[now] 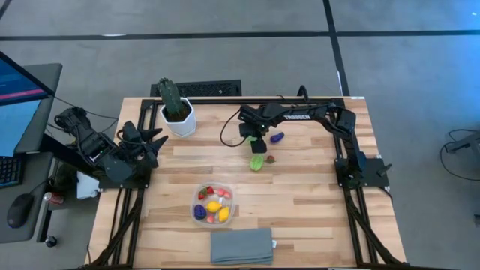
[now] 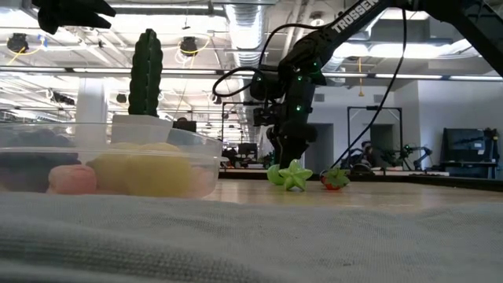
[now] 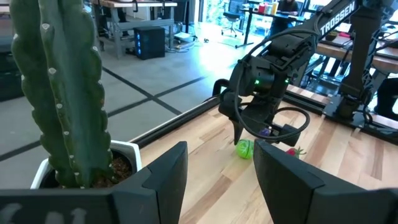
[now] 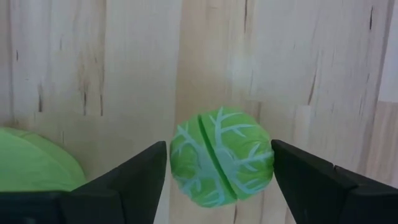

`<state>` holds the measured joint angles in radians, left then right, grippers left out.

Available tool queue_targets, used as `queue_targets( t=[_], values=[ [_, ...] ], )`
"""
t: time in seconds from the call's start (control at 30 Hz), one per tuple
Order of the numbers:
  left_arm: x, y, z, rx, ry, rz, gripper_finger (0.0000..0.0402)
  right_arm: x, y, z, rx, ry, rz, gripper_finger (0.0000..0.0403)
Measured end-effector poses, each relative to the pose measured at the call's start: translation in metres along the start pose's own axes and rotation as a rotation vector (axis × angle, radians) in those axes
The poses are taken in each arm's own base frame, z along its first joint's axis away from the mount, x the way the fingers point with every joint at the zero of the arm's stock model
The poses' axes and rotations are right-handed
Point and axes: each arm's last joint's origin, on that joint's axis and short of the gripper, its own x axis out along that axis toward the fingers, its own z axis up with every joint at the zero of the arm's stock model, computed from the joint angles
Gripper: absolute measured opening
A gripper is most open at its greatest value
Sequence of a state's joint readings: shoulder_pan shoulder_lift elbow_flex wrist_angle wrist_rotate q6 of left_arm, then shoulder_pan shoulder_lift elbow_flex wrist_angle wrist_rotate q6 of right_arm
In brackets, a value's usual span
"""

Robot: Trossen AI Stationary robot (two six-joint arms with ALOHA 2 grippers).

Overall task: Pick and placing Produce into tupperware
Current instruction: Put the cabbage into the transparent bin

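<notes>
Picking step under way. Right gripper (image 4: 217, 180) lowered over a green cabbage (image 4: 221, 157) on the table (image 1: 315, 202), jaws spread to either side of it, not yet touching. Next: close on the cabbage, lift, carry to the clear tub (image 1: 214, 205) near the table's front edge, already holding red, yellow, purple and pink pieces.

Left gripper (image 3: 219, 174) parked beside the cactus (image 1: 172, 97), jaws apart, holding nothing.

From above: a purple piece (image 1: 277, 137) and a small brown piece (image 1: 271, 159) lying close by. From table height: a green star-shaped piece (image 2: 295, 174) and a red piece (image 2: 335, 179). From the right wrist only: the gap between jaws and cabbage.
</notes>
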<state>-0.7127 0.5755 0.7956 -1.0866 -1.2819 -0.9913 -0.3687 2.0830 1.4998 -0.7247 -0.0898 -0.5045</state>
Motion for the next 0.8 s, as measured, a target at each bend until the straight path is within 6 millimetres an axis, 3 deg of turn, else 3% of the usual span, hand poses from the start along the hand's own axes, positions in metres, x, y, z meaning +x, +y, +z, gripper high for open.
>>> queue_targets(
  t=[0.8],
  values=[
    [0.0000,0.0000,0.0000,-0.001,0.001,-0.001,0.0174,0.0000,-0.0001,-0.0001,0.015,0.002,-0.004,0.0306]
  ],
)
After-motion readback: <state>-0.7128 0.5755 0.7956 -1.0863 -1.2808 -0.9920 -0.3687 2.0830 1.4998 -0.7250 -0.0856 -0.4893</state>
